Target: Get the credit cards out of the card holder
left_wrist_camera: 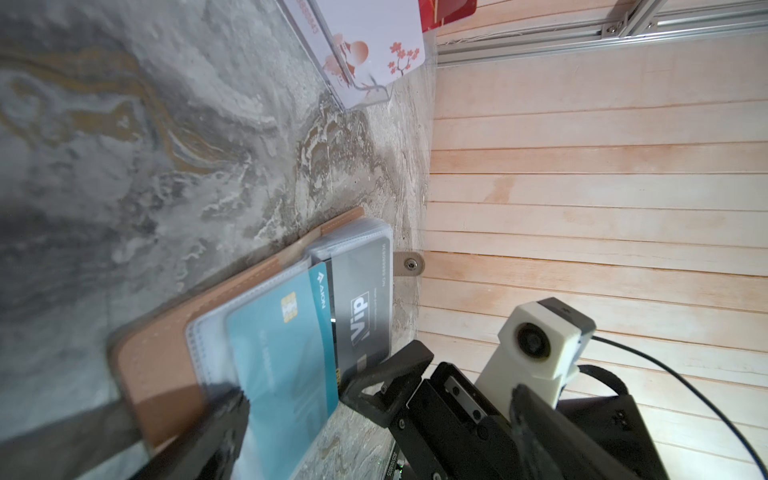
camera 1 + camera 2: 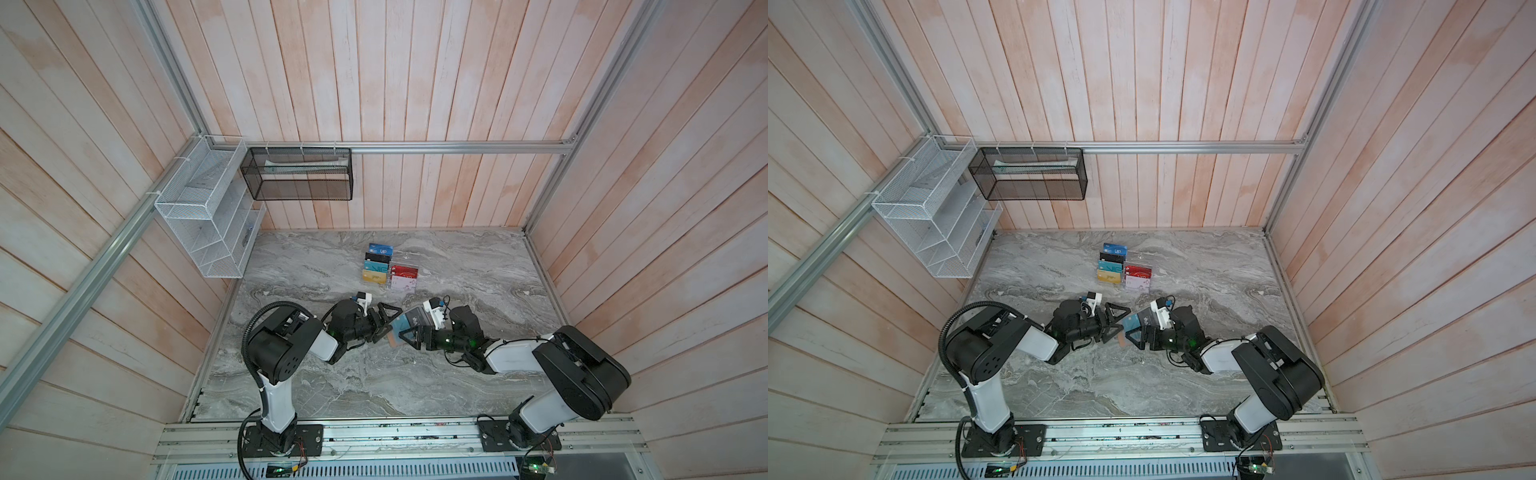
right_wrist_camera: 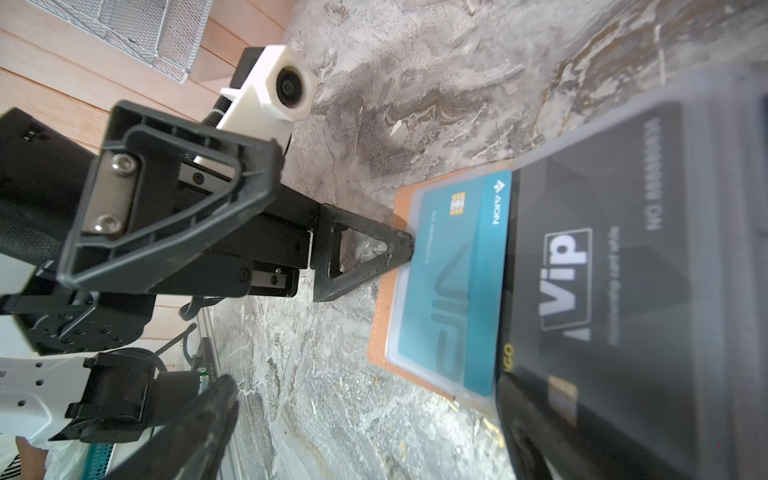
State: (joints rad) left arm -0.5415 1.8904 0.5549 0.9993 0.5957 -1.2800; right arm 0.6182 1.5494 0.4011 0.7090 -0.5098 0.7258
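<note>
While both grippers stand wide open and hold nothing, I note the tan-pink leather-like booklet card holder [image 1: 166,361] lying spread open on the grey marble-pattern tabletop [image 1: 124,166], directly between the left gripper [image 2: 387,322] and the right gripper [image 2: 417,325]. The flat teal plastic credit card [image 3: 453,282] sits in the clear sleeve on the half nearest the left gripper. In the right wrist view, one left fingertip [image 3: 400,245] touches that sleeve's outer edge. The flat black plastic card lettered "VIP" [image 1: 361,299] lies in the sleeve on the half nearest the right gripper, whose jaws straddle that side. I see no third card in the booklet, and I cannot tell whether the teal card has started out of its pocket. My reading: extraction has not begun and this is the approach to the first card. The next move probably calls for the right gripper to pin the booklet down while the left closes on the teal card's exposed edge and draws it out toward itself.
</note>
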